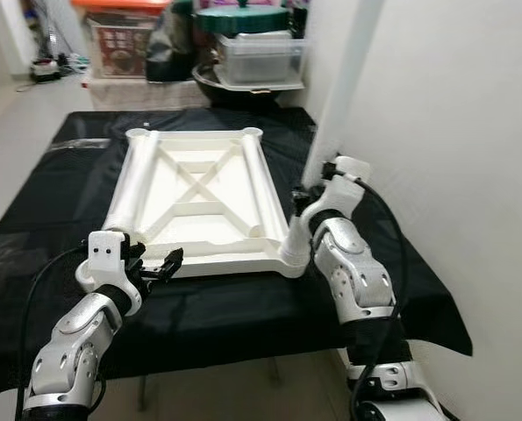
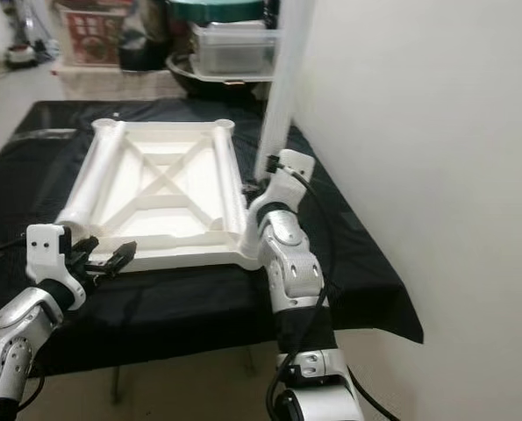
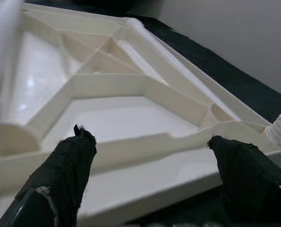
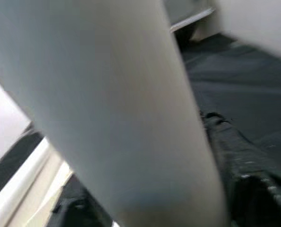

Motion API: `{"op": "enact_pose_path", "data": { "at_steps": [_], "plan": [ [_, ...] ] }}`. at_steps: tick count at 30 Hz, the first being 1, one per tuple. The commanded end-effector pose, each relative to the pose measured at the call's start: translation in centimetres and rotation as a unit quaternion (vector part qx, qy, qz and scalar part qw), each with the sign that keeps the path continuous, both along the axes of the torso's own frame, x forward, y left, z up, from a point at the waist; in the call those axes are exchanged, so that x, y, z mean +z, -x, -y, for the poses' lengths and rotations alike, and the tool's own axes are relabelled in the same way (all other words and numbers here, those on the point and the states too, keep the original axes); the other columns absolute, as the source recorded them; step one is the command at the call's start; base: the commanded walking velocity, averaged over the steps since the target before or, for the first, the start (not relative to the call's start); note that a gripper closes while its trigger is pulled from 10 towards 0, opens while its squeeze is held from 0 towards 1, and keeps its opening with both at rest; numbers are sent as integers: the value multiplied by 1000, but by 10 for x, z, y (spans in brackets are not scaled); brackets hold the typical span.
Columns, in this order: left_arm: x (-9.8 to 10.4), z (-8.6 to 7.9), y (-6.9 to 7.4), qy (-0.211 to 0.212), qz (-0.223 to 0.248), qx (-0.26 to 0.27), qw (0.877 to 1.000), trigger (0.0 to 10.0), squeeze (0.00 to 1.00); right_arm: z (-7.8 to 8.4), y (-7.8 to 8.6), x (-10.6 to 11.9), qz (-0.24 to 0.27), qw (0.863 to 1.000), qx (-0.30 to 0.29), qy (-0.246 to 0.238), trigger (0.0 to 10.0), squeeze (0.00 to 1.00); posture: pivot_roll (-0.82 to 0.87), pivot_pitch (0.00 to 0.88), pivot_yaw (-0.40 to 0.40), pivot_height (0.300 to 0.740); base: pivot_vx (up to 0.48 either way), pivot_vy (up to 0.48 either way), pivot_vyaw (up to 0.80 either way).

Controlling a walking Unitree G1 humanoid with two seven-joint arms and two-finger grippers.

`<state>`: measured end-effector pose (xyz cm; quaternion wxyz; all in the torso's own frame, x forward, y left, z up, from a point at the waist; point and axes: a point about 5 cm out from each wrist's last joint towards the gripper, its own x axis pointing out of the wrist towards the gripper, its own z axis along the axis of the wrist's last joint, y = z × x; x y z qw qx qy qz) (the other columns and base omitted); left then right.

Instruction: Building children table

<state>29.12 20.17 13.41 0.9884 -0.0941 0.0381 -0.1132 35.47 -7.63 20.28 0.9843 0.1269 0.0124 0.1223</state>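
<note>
Here, low in the frame, the left gripper [image 1: 160, 266] gapes wide at the near rim of the upturned white plastic tabletop [image 1: 199, 189] at centre; it should steady that rim. Farther right, the right gripper [image 2: 265, 186] clasps the tall white table leg [image 2: 281, 83], best brought plumb.

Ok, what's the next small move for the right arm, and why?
Probably swing the right gripper, holding the leaning white plastic tube leg, to bring the leg upright over the near right corner socket of the upturned white table top; the leg's lower end is already there, but the leg leans.
</note>
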Motion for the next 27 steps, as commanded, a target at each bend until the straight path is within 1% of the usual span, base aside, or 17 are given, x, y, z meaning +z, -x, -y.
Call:
{"op": "enact_pose_path", "data": {
  "at_steps": [1,3,4,5,6,8,9,10,11,14,16,17,18,24,25,26,27],
  "plan": [
    [-3,-1,0,-3,-9,-1,1000,10000,0,-17,1,3,3,998,54,-19,10000,1000,52,0,-59,740,0,0,0],
    [-3,-1,0,-2,-8,-1,1000,10000,0,-17,0,8,16,996,85,-22,10000,1000,55,0,-64,740,0,0,0],
    [-3,-1,0,-1,-8,-1,1000,10000,0,-18,1,16,34,991,126,-35,10000,655,54,0,-63,740,0,0,0],
    [-3,-1,0,-1,-8,-1,1000,10000,0,-18,1,16,34,991,126,-35,10000,655,54,0,-63,740,0,0,0],
    [-3,-2,0,1,-7,-1,1000,10000,0,-19,5,30,69,978,193,-47,10000,0,50,0,-61,740,0,0,0],
    [-3,-2,0,2,-7,-1,1000,10000,0,-20,11,40,94,965,239,-54,10000,0,50,0,-61,740,0,0,0],
    [-3,-2,-1,3,-7,-1,1000,10000,0,-22,20,48,113,945,301,-54,10000,0,47,0,-60,740,0,0,0],
    [-4,-2,-2,3,-7,-3,1000,10000,0,-26,38,52,136,904,403,-30,10000,0,50,0,-61,740,0,0,0],
    [-4,-1,-2,3,-7,-3,1000,10000,0,-28,45,48,137,886,442,-11,10000,0,53,0,-63,740,0,0,0],
    [-4,-1,-3,2,-8,-3,1000,10000,0,-31,51,35,128,866,482,-2,10000,0,58,0,-66,740,0,0,0],
    [-4,-1,-3,2,-8,-3,1000,10000,0,-32,50,25,117,865,489,-1,9922,0,62,0,-68,740,0,0,0],
    [-5,-1,-3,2,-8,-3,1000,10000,0,-33,47,16,107,866,488,3,8471,0,62,0,-68,740,0,0,0],
    [-5,-1,-3,2,-8,-2,1000,10000,0,-32,43,7,97,873,478,12,4431,0,73,0,-72,740,0,0,0],
    [-5,-1,-3,1,-9,-2,1000,10000,0,-30,37,-3,79,883,462,21,4824,0,74,0,-71,740,0,0,0],
    [-6,-2,-2,1,-10,-3,1000,10000,0,-25,29,-7,69,902,425,35,2314,0,69,0,-67,740,0,0,0],
    [-6,-2,-2,1,-10,-3,1000,10000,0,-25,29,-7,69,902,425,35,2314,0,69,0,-67,740,0,0,0],
    [-6,-2,-2,1,-10,-5,1000,10000,0,-19,19,-9,59,924,375,47,0,0,65,0,-63,740,0,0,0]
  ]
}}
